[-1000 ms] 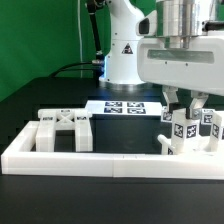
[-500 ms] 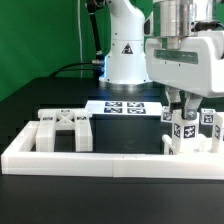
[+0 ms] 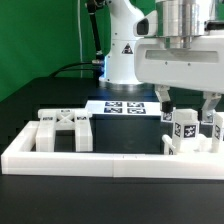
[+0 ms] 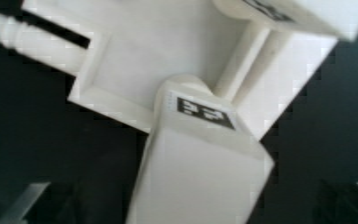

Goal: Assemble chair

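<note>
My gripper hangs over a cluster of white chair parts with marker tags at the exterior view's right. Its jaws stand wide apart on either side of the upright parts and do not touch them. In the wrist view a long white part with a black tag runs between the open gripper. Its dark fingertips show only at the frame's corners, with dark gaps beside the part. A white part with two pegs lies beyond. A white chair back piece sits at the exterior view's left.
A white L-shaped fence borders the front and left of the work area. The marker board lies behind the parts, before the robot base. The table top is black.
The fingers have spread from close around the upright tagged part to wide apart, letting it go. The part stays standing in the cluster.
</note>
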{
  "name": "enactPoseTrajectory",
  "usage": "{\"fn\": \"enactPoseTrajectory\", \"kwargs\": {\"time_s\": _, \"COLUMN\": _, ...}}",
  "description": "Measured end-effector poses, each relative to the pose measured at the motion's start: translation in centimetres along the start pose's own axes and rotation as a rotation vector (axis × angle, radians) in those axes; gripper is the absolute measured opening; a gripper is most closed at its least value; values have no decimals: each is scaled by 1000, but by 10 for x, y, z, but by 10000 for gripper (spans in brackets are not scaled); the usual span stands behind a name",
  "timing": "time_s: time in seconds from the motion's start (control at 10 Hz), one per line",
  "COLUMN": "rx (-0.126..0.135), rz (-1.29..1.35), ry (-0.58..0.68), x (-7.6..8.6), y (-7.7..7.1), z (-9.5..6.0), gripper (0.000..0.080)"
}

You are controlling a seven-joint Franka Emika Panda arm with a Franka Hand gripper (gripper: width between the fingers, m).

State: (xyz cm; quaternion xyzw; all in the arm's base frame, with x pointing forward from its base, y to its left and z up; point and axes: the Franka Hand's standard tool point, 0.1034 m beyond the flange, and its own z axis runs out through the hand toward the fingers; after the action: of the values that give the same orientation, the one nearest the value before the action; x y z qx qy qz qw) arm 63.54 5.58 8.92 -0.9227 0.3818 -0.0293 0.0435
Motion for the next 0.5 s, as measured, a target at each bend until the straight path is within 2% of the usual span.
{"fn": "enactPoseTrajectory", "kwargs": {"time_s": 0.3, "rx": 1, "rz": -369, "ry": 3, "x": -2, "y": 1, "z": 3, "gripper": 649}}
{"fn": "enactPoseTrajectory", "kwargs": {"time_s": 0.5, "rx": -1, "rz": -511, "ry": 3, "x": -5, "y": 1, "z": 4, "gripper": 649}}
